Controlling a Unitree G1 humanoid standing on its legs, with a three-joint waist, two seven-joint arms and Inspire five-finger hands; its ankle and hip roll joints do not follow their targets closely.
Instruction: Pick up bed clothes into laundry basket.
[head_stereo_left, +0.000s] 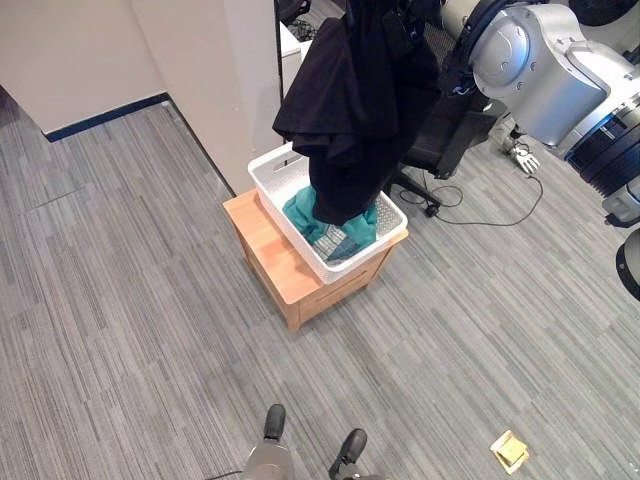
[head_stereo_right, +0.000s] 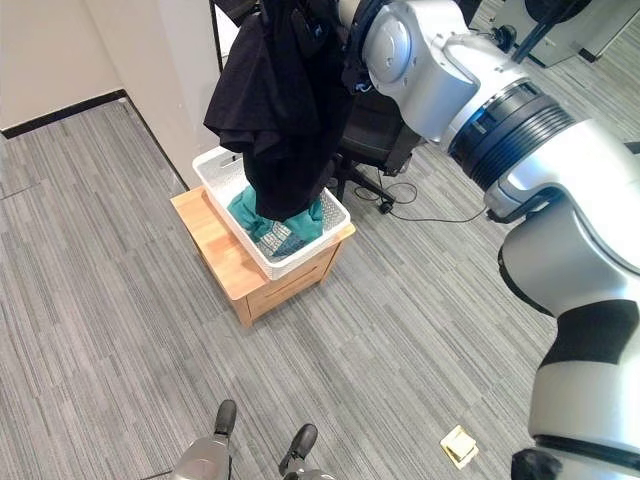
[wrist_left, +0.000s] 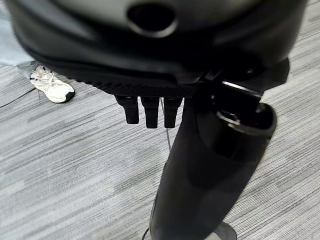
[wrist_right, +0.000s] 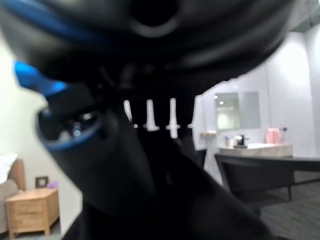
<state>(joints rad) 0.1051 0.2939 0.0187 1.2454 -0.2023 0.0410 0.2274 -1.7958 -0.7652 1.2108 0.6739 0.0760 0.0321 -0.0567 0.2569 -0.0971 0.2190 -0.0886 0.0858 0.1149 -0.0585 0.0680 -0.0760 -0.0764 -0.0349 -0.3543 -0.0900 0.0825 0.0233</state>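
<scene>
- Right hand (wrist_right: 150, 75) is seen in the right wrist view with its fingers (wrist_right: 149, 114) curled into black fabric, so it is closed on the garment; in the eye views the hand itself is buried in the cloth at the upper edge.
- Large black cloth garment (head_stereo_left: 350, 110) is held up by that hand and hangs down in loose folds; its lower end reaches into the basket below.
- White perforated plastic laundry basket (head_stereo_left: 275, 172) is placed directly under the hanging garment; a teal cloth (head_stereo_left: 300, 210) and a grey patterned piece of fabric (head_stereo_left: 340, 240) are already lying inside, touching the black garment's lower end.
- Basket is set on top of a low light-wood cabinet (head_stereo_left: 275, 265), which stands on the grey striped carpet floor (head_stereo_left: 120, 300) close to a white wall corner (head_stereo_left: 200, 60).
- Left hand (wrist_left: 150, 107) is recorded in the left wrist view with short dark fingers (wrist_left: 131, 110) hanging relaxed and nothing held, above bare carpet.
- White sneaker (wrist_left: 52, 87) of a person is noted on the carpet in the left wrist view.
- Black office chair (head_stereo_left: 440, 140) stands just behind the basket, and a small yellow paper note (head_stereo_left: 510, 450) lies on the carpet well apart from the cabinet.
</scene>
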